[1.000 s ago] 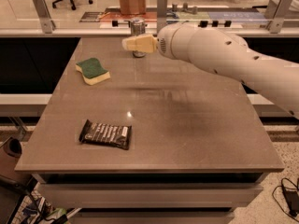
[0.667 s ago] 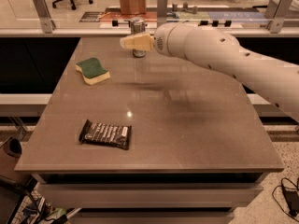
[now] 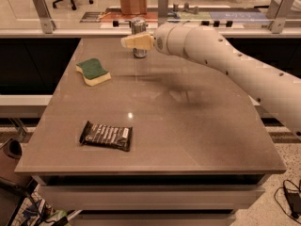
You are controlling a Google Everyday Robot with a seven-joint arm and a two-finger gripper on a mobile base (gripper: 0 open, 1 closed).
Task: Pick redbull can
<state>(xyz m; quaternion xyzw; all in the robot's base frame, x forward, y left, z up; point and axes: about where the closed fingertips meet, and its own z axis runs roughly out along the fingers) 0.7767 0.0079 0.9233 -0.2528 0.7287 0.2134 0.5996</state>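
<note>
The redbull can (image 3: pixel 138 27) stands upright near the table's far edge, its silver top showing above my gripper and its base showing below. My gripper (image 3: pixel 130 42), with cream-coloured fingers, reaches in from the right on the white arm and lies across the can's middle, hiding most of its body. Whether the fingers touch the can does not show.
A green-and-yellow sponge (image 3: pixel 93 71) lies at the table's (image 3: pixel 197 126) far left. A dark snack bar wrapper (image 3: pixel 106 135) lies at the front left. A glass partition with metal posts (image 3: pixel 162 6) runs behind the far edge. My white arm (image 3: pixel 235 65) spans the right side.
My gripper has moved slightly left, across the front of the can. The can, sponge and wrapper have stayed in place.
</note>
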